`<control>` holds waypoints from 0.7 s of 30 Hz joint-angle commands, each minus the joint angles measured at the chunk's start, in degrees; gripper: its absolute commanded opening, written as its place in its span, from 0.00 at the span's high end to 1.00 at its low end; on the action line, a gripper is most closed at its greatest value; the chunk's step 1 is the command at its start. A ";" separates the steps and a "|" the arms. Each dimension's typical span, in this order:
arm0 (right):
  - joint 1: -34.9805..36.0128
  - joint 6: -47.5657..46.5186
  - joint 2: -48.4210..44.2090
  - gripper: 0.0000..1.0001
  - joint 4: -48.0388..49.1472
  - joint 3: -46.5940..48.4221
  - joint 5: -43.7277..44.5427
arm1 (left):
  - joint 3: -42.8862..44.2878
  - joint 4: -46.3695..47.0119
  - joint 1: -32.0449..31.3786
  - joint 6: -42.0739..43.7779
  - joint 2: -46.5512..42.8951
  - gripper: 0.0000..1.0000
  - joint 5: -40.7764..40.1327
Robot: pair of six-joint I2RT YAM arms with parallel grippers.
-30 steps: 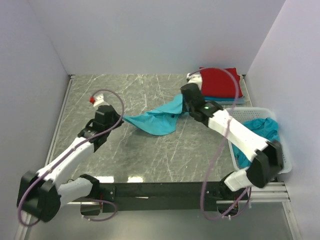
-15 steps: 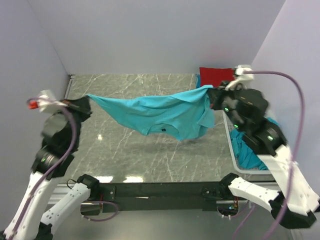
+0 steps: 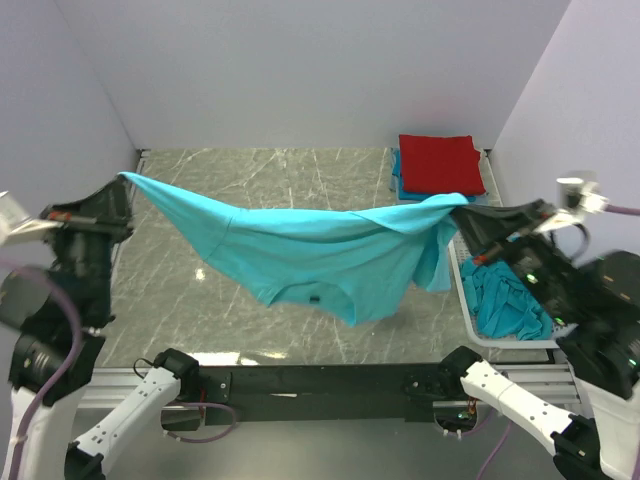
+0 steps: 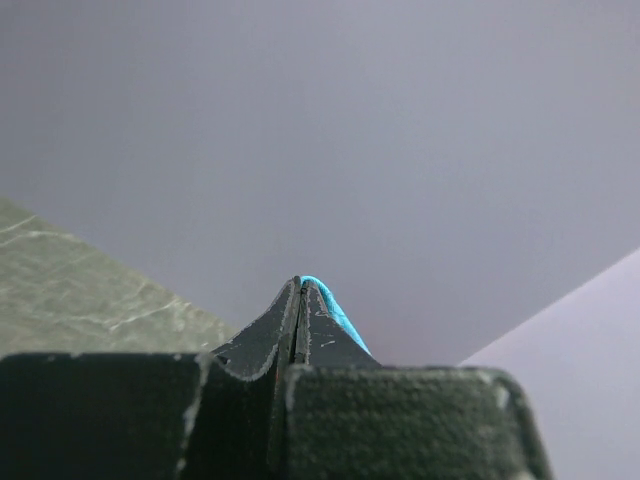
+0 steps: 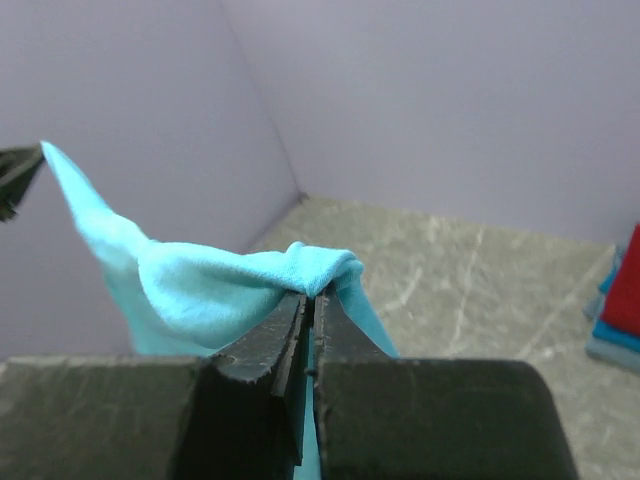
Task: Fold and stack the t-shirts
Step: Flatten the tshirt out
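Note:
A turquoise t-shirt (image 3: 320, 255) hangs stretched in the air between both grippers, high above the table. My left gripper (image 3: 122, 178) is shut on its left corner; a sliver of turquoise cloth (image 4: 335, 310) shows beside the closed fingertips. My right gripper (image 3: 460, 207) is shut on the shirt's right end, and the bunched cloth (image 5: 230, 290) spreads left from the jaws. A folded red t-shirt (image 3: 437, 164) lies on a folded blue one (image 3: 399, 185) at the back right. More turquoise shirts (image 3: 508, 300) lie crumpled in the basket.
The white lattice basket (image 3: 462, 290) stands at the right edge of the marbled grey table (image 3: 280, 180). Walls close in on the left, back and right. The red and blue stack also shows in the right wrist view (image 5: 622, 310).
Both arms have risen and spread apart, lifting the turquoise shirt from low over the table into a wide stretched span in the air.

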 commanded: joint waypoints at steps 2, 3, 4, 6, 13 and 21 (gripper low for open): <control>-0.35 3.01 9.08 0.94 0.68 -8.53 6.77 | -5.23 -3.44 0.24 1.38 8.90 0.99 -4.83; -0.88 4.06 11.03 0.93 1.21 -10.31 7.13 | -7.09 -3.62 0.24 0.16 11.95 0.99 -6.42; -3.41 4.77 13.22 0.93 1.82 -12.24 6.00 | -8.93 -3.71 0.33 -0.55 13.64 0.99 -9.30; -7.28 6.61 20.43 0.93 6.55 -18.92 -2.76 | -15.43 -3.27 1.11 -2.99 18.81 0.99 -10.30; -13.54 5.57 46.36 0.25 11.62 -18.62 -2.65 | -32.33 12.27 16.58 -4.07 35.08 1.00 9.45; -8.98 4.15 43.84 0.23 9.48 -24.03 5.10 | -34.09 18.44 17.55 -2.49 41.16 1.00 16.15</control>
